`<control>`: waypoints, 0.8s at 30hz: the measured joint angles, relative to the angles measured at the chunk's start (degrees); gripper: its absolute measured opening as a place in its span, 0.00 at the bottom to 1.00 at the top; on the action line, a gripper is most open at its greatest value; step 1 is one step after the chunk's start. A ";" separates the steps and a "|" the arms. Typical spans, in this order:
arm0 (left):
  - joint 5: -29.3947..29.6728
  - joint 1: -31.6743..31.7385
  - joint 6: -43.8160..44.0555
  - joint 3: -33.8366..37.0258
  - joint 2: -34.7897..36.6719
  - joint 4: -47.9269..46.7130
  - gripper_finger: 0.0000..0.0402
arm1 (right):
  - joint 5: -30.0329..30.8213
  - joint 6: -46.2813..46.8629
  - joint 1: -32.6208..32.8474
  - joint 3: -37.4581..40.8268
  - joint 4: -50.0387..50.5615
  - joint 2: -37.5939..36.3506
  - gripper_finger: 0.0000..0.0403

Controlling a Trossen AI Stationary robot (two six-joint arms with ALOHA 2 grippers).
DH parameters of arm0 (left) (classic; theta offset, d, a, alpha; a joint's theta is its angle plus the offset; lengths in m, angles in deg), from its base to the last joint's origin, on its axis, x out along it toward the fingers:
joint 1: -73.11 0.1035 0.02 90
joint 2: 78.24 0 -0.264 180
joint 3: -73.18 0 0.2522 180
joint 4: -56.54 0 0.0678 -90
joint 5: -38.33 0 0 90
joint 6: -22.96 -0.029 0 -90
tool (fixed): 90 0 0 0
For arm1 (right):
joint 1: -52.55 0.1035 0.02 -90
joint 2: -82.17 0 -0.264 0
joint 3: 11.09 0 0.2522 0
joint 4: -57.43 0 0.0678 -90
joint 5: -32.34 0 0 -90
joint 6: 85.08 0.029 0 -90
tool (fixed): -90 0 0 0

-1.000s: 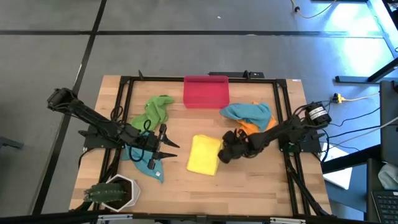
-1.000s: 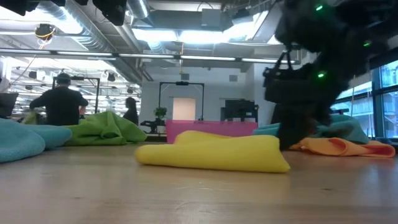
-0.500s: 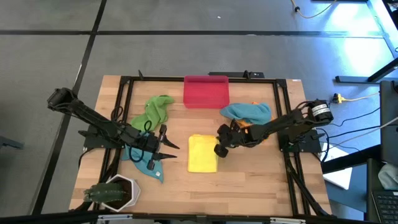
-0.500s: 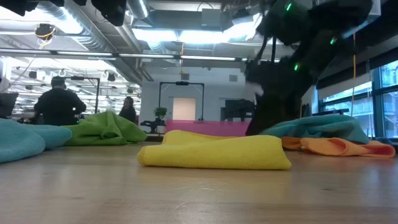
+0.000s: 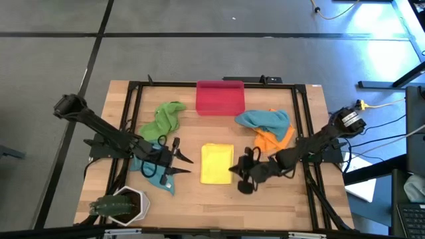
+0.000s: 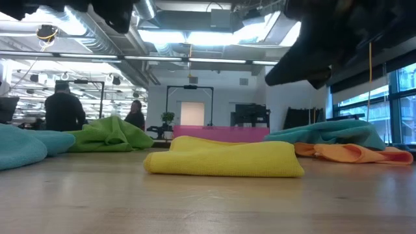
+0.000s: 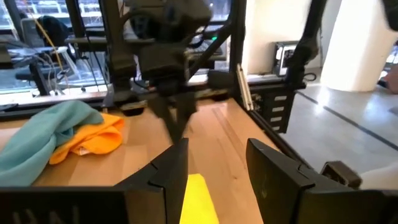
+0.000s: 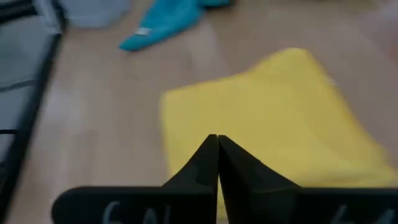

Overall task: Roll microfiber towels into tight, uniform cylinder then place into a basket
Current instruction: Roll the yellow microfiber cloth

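One basket (image 5: 220, 97) sits at the far edge of the table, red-pink, low-walled, and from above I see no towel in it; down at table height only a pink strip of its wall (image 6: 221, 133) shows behind the yellow towel (image 5: 216, 163); by the near left corner stands a white hexagonal pot (image 5: 126, 203) with a green plant in it; my right gripper (image 5: 243, 179) hovers just off the yellow towel's near right corner, fingers (image 8: 214, 163) pressed together on nothing; my left gripper (image 5: 180, 164) hangs to the left of that towel over a teal towel (image 5: 158, 174), fingers (image 7: 273, 171) parted and bare; that teal towel is partly hidden under my left arm; the orange towel (image 5: 271, 141) lies half-covered by the second teal towel (image 5: 264, 119) on the right; the green towel (image 5: 163, 119) is bunched left of the basket; the yellow towel is folded flat, a rectangle, long axis running from the near edge toward the basket.
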 joint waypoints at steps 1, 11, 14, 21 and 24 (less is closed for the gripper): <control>0.17 0.05 -0.01 0.00 -0.99 0.93 0.38 | -0.11 -0.69 0.67 0.00 -1.04 0.73 0.05; 0.14 0.57 -0.03 -3.46 -8.79 3.39 0.38 | 0.30 -1.10 4.35 0.04 -5.38 7.51 0.39; -0.07 0.18 -0.03 -5.41 -11.92 1.65 0.38 | 1.96 -1.97 5.02 0.04 -4.56 7.51 0.47; -0.15 0.19 -0.51 -9.76 -19.65 -0.94 0.38 | 3.47 -5.69 5.93 0.04 -5.30 7.51 0.49; -1.02 0.19 -0.51 -11.93 -23.08 -1.58 0.38 | 3.59 -6.23 6.23 0.04 -5.13 7.51 0.49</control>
